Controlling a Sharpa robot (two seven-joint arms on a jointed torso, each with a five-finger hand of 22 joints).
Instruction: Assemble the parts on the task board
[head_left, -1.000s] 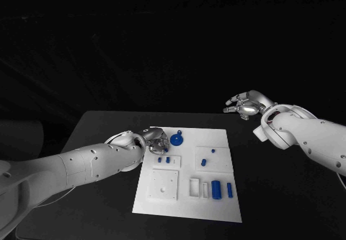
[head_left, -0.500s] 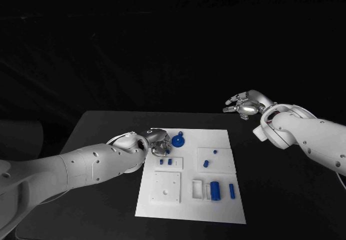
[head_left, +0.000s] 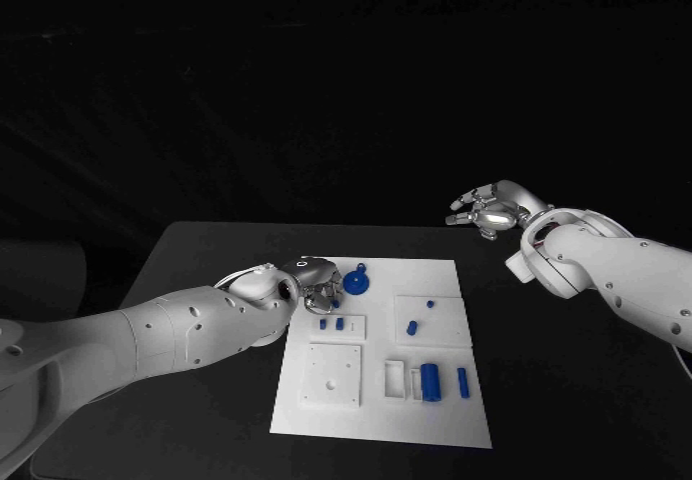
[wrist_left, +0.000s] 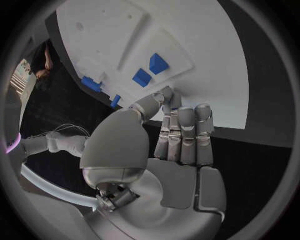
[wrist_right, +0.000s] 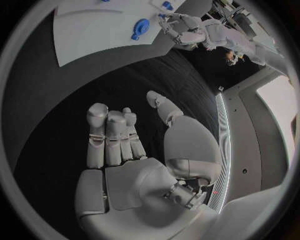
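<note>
Early stage, most assembly left. Task board (head_left: 378, 350) lies mid-table (head_left: 202, 250), with blue parts spread on it: round disc part (head_left: 356, 281) near the far edge, two small pegs (head_left: 332, 324) in a raised block, a short peg (head_left: 411, 326) on the right block, a thick cylinder (head_left: 430, 380) and a thin one (head_left: 462, 380) near the front. Left hand (head_left: 312, 281) sits at the board's far-left corner, just beside the disc, fingers curled in; probably holding a small blue peg, though the view is poor. Right hand (head_left: 490, 210) hovers well apart off the board, fingers loosely spread, empty.
</note>
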